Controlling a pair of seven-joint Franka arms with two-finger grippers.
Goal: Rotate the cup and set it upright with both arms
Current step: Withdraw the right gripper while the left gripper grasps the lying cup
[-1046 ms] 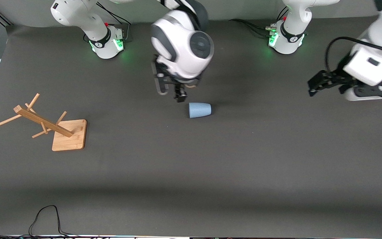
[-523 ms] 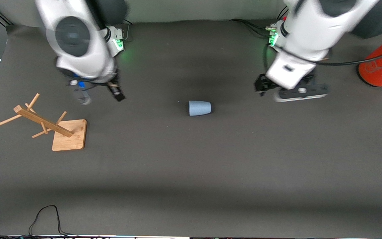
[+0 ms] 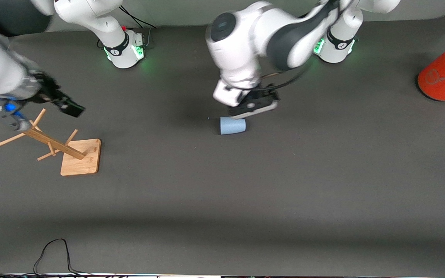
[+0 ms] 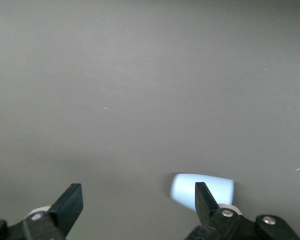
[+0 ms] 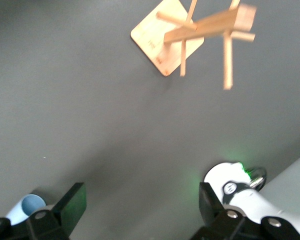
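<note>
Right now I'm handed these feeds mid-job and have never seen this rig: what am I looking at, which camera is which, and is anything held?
Two white jointed arms stand at a dark grey table. The wide picture looks down from across the table; the other two come from cameras on each wrist. The small pale-blue tapered cup lies on its side mid-table. The left tool hangs open high over it, holding nothing. The right tool is open and empty above the wooden peg rack, which stands toward the right arm's end. An orange cylinder with a grey top stands at the left arm's end.
</note>
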